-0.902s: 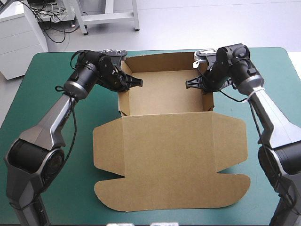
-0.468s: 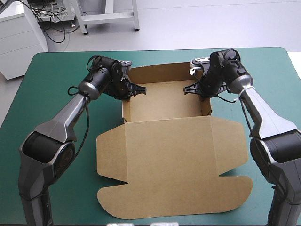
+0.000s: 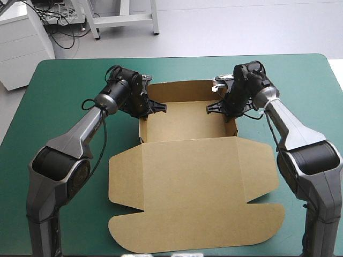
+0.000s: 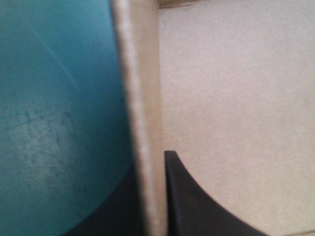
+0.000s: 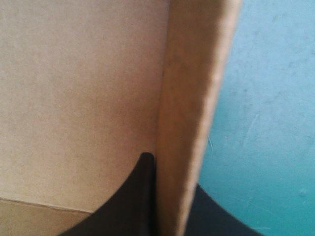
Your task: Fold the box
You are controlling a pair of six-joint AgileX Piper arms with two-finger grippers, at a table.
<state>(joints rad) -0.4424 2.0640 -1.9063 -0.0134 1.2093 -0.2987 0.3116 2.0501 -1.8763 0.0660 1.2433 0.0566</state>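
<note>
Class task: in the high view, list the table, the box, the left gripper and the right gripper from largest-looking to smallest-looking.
1. table
2. box
3. left gripper and right gripper: they look alike in size, so neither is ranked above the other.

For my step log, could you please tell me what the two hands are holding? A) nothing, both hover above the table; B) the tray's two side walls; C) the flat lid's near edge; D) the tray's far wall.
B: the left hand is shut on the box's left wall and the right hand on its right wall, as both wrist views show.
</note>
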